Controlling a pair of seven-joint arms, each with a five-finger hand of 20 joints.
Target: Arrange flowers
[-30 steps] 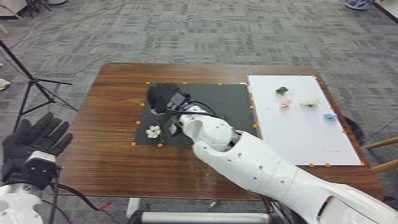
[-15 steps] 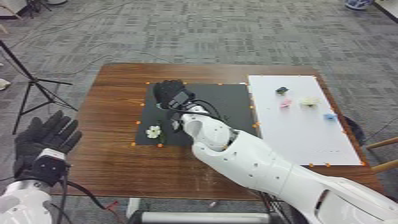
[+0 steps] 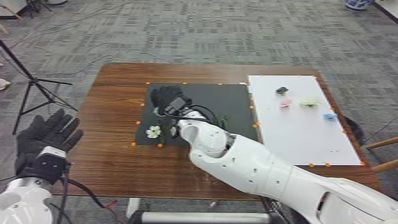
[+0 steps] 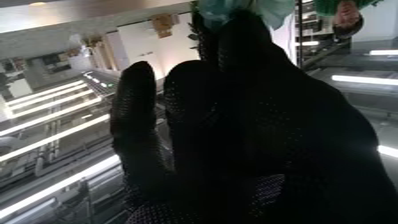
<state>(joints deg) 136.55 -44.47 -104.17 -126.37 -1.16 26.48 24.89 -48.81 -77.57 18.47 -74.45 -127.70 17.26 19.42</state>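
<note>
My right hand [image 3: 169,95] is clamped on a teal flower [image 4: 274,11] at the far left of the black mat [image 3: 224,94]. A white flower [image 3: 153,132] lies at the mat's near left

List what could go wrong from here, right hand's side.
Teal flower is pinched at the right hand's fingertips; it could slip or twist on release. White flower lies near the right wrist and might get knocked. Cable loop at that wrist could snag something on the black sheet.
</note>
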